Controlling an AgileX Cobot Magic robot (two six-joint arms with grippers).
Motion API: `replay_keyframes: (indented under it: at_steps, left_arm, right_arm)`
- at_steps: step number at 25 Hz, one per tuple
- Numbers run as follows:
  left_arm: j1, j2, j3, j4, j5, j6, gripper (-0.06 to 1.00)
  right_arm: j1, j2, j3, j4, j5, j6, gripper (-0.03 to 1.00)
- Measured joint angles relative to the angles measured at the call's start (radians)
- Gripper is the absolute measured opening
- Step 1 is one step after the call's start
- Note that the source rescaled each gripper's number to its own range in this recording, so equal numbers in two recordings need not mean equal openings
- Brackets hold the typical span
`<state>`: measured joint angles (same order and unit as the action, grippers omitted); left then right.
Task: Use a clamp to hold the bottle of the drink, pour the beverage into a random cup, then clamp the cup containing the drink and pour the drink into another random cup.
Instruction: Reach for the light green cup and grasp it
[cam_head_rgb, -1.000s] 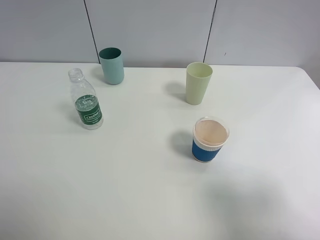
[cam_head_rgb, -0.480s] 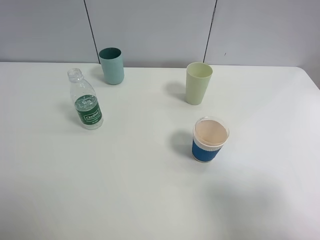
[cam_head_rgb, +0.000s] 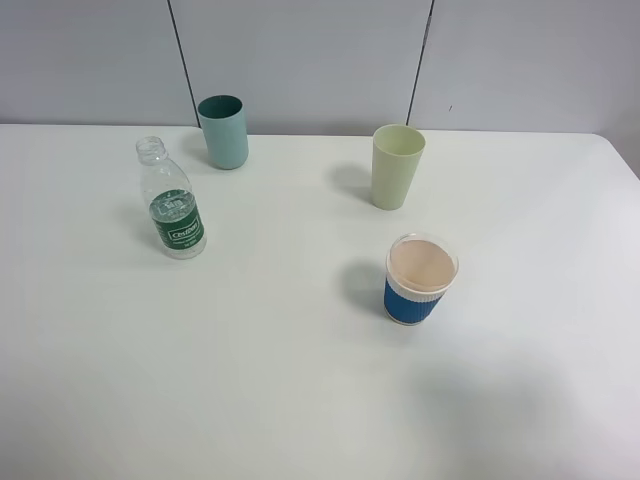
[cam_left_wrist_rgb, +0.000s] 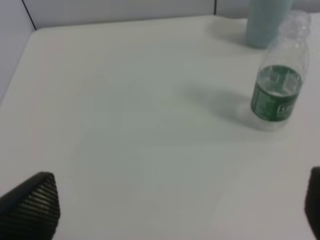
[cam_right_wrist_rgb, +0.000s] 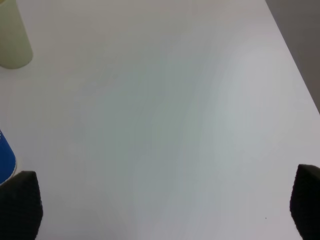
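The uncapped clear bottle (cam_head_rgb: 172, 205) with a dark green label stands upright at the table's left; its clear beverage is hard to make out. The pale yellow-green cup (cam_head_rgb: 397, 166) stands at the back right of centre, and the blue-sleeved paper cup (cam_head_rgb: 421, 278) in front of it. Neither clamp shows in the exterior high view. In the left wrist view my left gripper (cam_left_wrist_rgb: 175, 210) is open over bare table, well short of the bottle (cam_left_wrist_rgb: 277, 82). My right gripper (cam_right_wrist_rgb: 162, 205) is open too, with the yellow-green cup (cam_right_wrist_rgb: 12, 40) and blue cup (cam_right_wrist_rgb: 5, 157) off to one side.
A dark teal cup (cam_head_rgb: 223, 131) stands at the back left, just behind the bottle, and also shows as the teal cup (cam_left_wrist_rgb: 265, 22) in the left wrist view. A grey panelled wall (cam_head_rgb: 320, 60) closes the back. The white table's right edge (cam_right_wrist_rgb: 295, 65) runs near my right gripper.
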<state>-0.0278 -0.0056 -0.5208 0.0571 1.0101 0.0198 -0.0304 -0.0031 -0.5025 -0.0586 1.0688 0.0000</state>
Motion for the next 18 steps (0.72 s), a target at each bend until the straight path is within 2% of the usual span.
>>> replay_keyframes:
  at_steps: [3,13,18]
  left_arm:
    - [0.000,-0.001,0.018,0.001,0.032,-0.011,1.00]
    - [0.000,-0.001,0.018,0.008,0.035,-0.039,1.00]
    - [0.000,-0.001,0.018,0.008,0.035,-0.094,1.00]
  right_arm:
    - [0.000,0.000,0.000,0.000,0.000,0.000,1.00]
    - [0.000,0.000,0.000,0.000,0.000,0.000,1.00]
    - [0.000,0.000,0.000,0.000,0.000,0.000,1.00]
